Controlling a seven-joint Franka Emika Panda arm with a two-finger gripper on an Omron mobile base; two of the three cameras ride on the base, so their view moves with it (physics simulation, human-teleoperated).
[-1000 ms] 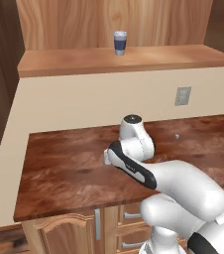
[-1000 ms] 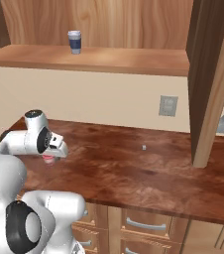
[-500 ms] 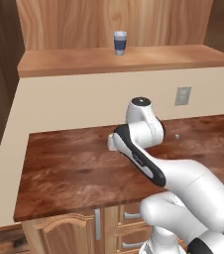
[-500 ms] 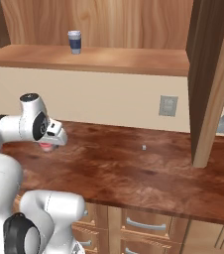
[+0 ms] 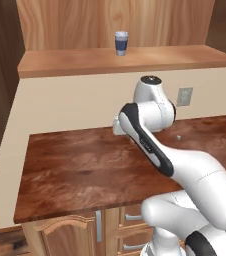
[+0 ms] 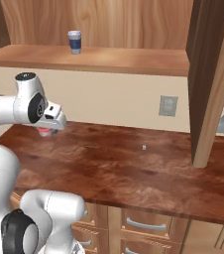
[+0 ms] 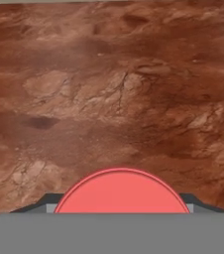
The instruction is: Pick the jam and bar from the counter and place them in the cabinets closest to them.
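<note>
While raised above the counter (image 6: 134,168), the end effector (image 6: 45,131) clasps the jam (image 7: 122,192).

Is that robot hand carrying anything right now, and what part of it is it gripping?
Yes: the gripper holds the jam, the small red pot, its two fingers on opposite sides of the pot's round body, lifted above the counter.
</note>
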